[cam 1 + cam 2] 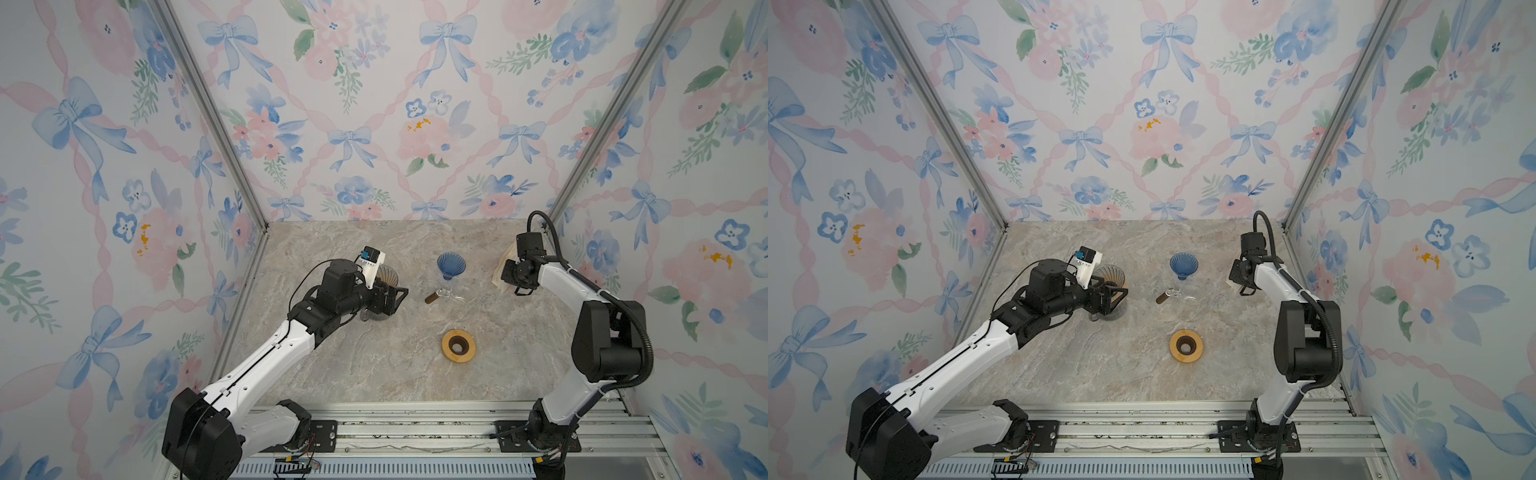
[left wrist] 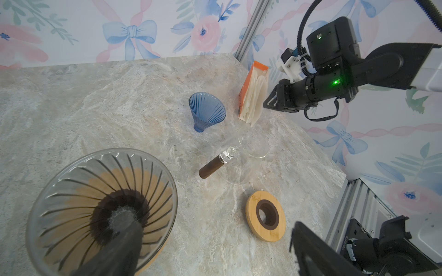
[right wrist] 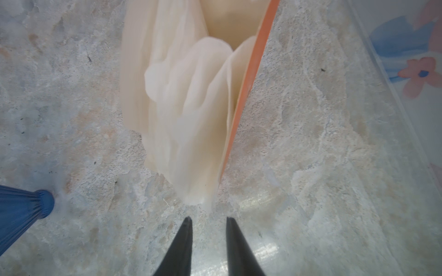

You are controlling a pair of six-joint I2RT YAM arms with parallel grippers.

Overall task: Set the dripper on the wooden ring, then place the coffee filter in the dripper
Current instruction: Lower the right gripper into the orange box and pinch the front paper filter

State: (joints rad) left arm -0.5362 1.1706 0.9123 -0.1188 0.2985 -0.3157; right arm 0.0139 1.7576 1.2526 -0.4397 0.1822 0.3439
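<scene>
White paper coffee filters (image 3: 191, 107) stand bunched in an orange holder (image 2: 254, 93) at the back right. My right gripper (image 3: 208, 218) points at their lower corner, a short way off, with a narrow gap between its fingers and nothing in it. In both top views it (image 1: 506, 274) sits beside the holder (image 1: 503, 259). A blue ribbed dripper (image 1: 451, 266) stands mid-table. A clear glass dripper (image 2: 102, 208) on a wooden base sits at the left. My left gripper (image 2: 208, 219) is wide open, one finger above that glass cone.
A clear glass server with a brown handle (image 2: 212, 167) stands upright near the blue dripper (image 2: 207, 112). A wooden ring (image 1: 458, 346) lies nearer the front. Flowered walls close in the marble table (image 1: 374, 374) on three sides.
</scene>
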